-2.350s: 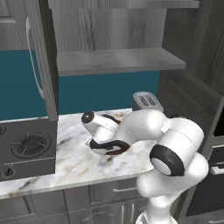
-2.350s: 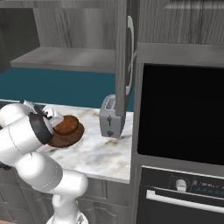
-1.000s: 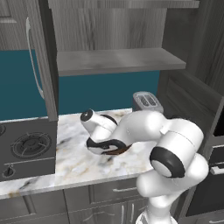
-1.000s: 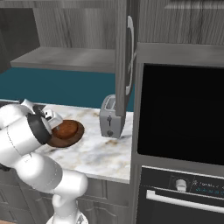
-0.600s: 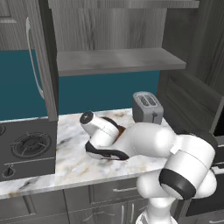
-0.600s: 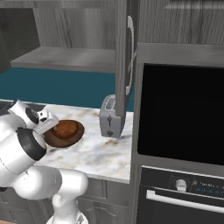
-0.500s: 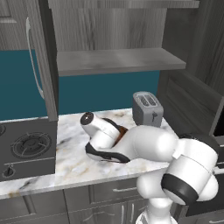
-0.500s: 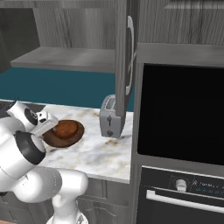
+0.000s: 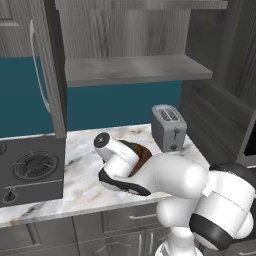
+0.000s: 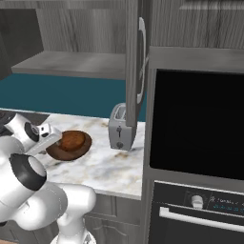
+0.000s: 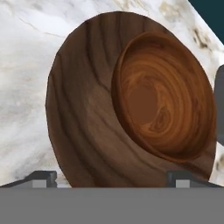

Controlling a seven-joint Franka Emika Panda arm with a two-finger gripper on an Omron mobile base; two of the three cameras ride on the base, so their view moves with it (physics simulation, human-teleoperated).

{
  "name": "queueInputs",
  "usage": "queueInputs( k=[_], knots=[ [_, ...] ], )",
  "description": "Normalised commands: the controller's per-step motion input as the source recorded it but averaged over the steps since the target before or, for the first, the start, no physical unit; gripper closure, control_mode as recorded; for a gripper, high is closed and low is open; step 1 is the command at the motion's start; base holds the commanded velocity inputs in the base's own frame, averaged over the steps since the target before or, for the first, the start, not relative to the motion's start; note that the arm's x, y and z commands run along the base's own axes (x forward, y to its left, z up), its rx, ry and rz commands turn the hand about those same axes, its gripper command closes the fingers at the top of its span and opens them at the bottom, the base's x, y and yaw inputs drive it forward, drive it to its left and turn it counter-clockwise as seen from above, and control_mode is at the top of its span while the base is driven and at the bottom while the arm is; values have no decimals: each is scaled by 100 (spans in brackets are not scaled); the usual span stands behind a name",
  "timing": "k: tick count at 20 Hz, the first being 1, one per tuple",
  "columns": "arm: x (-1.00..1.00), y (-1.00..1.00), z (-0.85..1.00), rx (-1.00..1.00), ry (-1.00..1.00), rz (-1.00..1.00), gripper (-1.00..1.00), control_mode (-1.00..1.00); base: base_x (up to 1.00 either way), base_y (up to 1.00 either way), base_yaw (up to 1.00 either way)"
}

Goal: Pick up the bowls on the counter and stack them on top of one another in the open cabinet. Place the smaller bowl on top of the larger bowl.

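Plainly, smaller bowl [image 11: 162, 98] nests in larger bowl [image 11: 83, 127].

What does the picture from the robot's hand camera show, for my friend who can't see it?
A small reddish-brown wooden bowl sits inside a wider dark brown wooden bowl on a white marble counter. The open gripper hovers close above them, one dark fingertip at each bottom corner.

In the left base view, the robot's forearm covers most of the larger bowl [image 9: 143, 155]; in the hand view, only the tips of the pincer [image 11: 111, 177] clear the bottom edge.
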Motion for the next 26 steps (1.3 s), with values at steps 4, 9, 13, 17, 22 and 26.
queueInputs(
  k=[4, 9, 13, 17, 22, 26],
  knots=[
    [0, 19, -1, 0, 0, 0, -100, -100, 0, 0, 0],
    [0, 17, -5, 0, 0, 0, -100, -100, 0, 0, 0],
    [0, 10, -7, 0, 0, 0, -100, -100, 0, 0, 0],
    [0, 6, -8, 0, 0, 0, -100, -100, 0, 0, 0],
    [0, 3, -10, 0, 0, 0, -100, -100, 0, 0, 0],
    [4, 0, -10, 0, 0, 0, -100, -100, 0, 0, 0]
  ],
)
